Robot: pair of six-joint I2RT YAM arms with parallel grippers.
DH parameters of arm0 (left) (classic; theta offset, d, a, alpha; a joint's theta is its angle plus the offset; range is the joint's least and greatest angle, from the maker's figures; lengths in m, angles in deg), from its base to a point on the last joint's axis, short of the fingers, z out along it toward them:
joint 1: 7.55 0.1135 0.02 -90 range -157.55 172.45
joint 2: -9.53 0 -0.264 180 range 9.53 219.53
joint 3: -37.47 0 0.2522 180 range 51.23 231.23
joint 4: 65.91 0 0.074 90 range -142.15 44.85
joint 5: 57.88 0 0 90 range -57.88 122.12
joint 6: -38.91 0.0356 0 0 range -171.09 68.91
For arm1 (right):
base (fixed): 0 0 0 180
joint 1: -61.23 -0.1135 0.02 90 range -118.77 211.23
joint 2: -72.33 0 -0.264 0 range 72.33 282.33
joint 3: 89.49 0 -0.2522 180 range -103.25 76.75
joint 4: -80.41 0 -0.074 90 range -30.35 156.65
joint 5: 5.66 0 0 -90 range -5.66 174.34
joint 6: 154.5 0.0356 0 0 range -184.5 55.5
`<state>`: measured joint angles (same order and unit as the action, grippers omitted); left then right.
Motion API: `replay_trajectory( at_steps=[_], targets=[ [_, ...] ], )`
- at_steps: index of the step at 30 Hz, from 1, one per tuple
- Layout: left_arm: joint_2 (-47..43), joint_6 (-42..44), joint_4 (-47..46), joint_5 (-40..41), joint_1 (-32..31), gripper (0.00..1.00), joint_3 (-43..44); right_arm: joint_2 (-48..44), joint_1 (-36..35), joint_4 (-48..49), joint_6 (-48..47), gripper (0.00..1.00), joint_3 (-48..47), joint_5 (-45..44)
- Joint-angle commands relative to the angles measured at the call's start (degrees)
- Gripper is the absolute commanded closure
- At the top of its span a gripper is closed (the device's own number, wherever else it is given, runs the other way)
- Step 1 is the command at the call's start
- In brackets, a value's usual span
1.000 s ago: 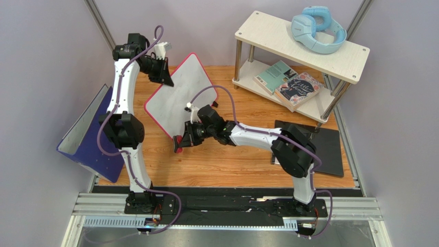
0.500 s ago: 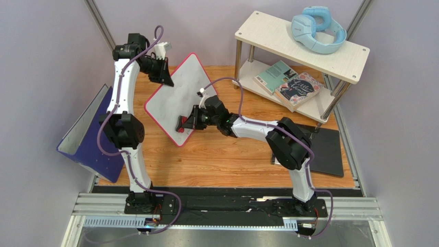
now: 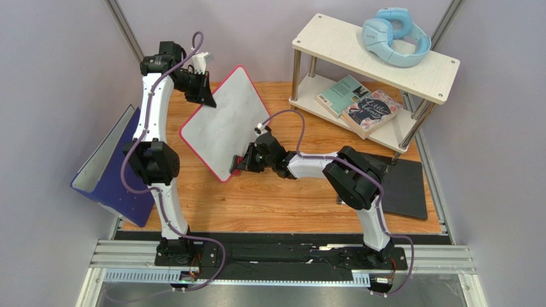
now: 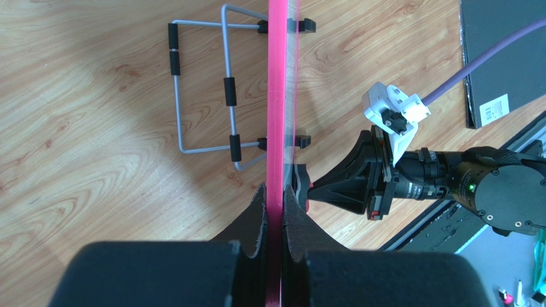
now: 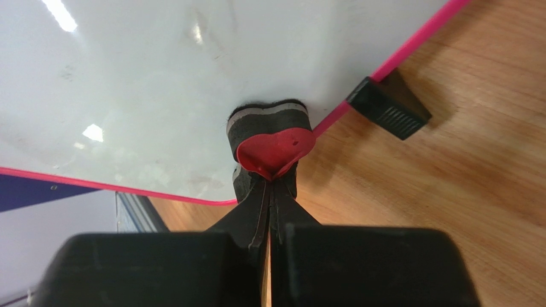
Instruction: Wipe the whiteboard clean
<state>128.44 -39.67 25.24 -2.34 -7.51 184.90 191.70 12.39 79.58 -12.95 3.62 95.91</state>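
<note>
- The two-tier shelf (image 3: 333, 48) at the far right of the table carries pale blue headphones (image 3: 391, 35) on its top board
- On its lower board lie a teal book (image 3: 339, 94) and, partly overlapping it, a dark floral book (image 3: 372, 110)
- A blue-purple folder (image 3: 112, 169) leans open at the left edge of the table; I cannot tell whether anything is in it
- The whiteboard (image 3: 221, 128) stands left of centre, turned like a diamond and raised at a tilt, its face grey-smudged but with no clear writing
- The left gripper (image 4: 275, 198) is clamped on the board's pink rim at the upper left edge
- In the left wrist view a grey wire stand (image 4: 205, 83) shows behind the board
- The right gripper (image 5: 272, 185) is closed on a red heart-shaped eraser (image 5: 275, 150), whose dark pad presses on the white face near the lower right edge, just beside a black foot (image 5: 388, 109)
- The wooden tabletop (image 3: 282, 198) has a black mat (image 3: 407, 185) at its right side, near the right arm
- Plain lilac-grey walls close the table in on the left, right and far sides
</note>
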Motion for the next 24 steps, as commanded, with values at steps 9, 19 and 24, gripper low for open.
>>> replay_trajectory(
  at_steps=[9,19,24],
  targets=[
    [0.1,2.1,-0.4,3.3,-1.4,1.0,-0.4,1.1,0.4,-2.5,1.1,1.0,-4.7,-10.3],
    [0.1,2.2,-0.3,2.7,-1.4,1.0,-0.6,1.6,3.3,-4.8,-1.6,1.0,-12.0,-10.6],
    [0.0,2.1,-0.4,2.8,-1.4,1.0,-0.6,2.6,5.7,-3.3,-2.4,1.0,-17.2,-7.8]
  ],
)
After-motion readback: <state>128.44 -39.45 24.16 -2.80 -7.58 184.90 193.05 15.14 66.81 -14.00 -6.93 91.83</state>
